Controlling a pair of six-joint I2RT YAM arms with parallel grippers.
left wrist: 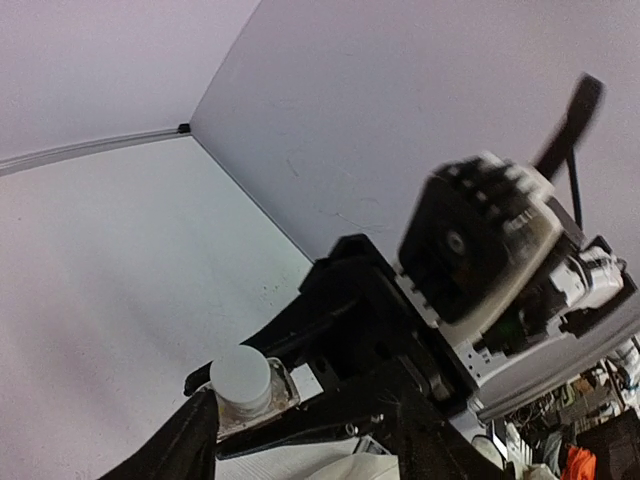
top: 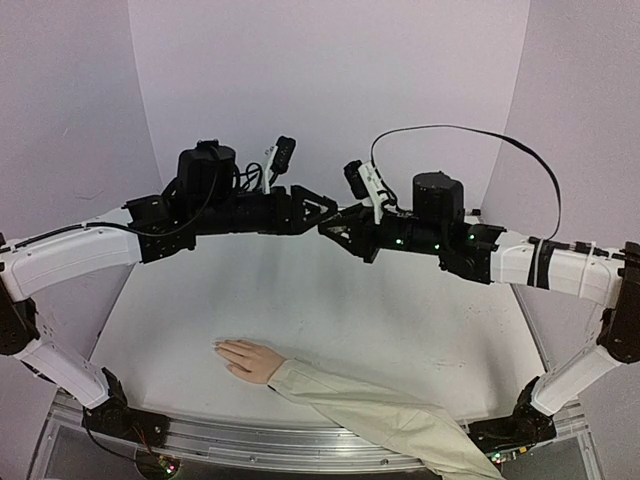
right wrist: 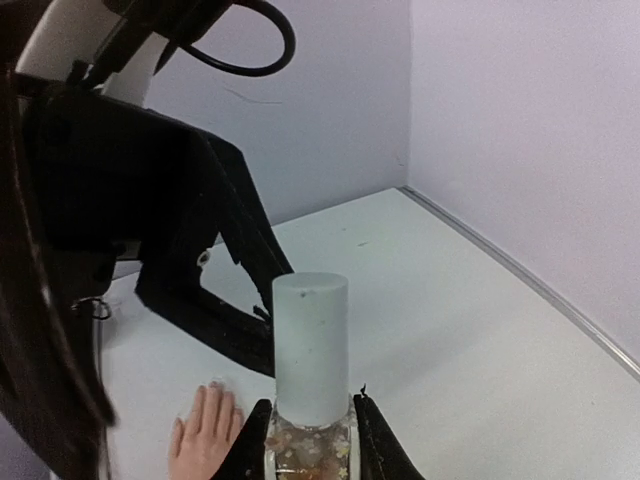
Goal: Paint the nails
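Right gripper (right wrist: pixel 312 436) tight around upright white-capped bottle (right wrist: pixel 310 350); mannequin hand (top: pixel 250 358) flat, nails (top: pixel 219 347) leftward, long axis left-right.

The nails (top: pixel 218 347) are the tiny fingertip ends of a pale flesh-coloured mannequin hand (top: pixel 250 358). They are so close to the skin tone that neither their outlines nor any paint can be made out. The hand lies flat, back up, at about 7 o'clock on the white table (top: pixel 400 320). Its fingers are close together and point toward 10 o'clock, and its beige fabric sleeve (top: pixel 380 415) trails off toward 4 o'clock.
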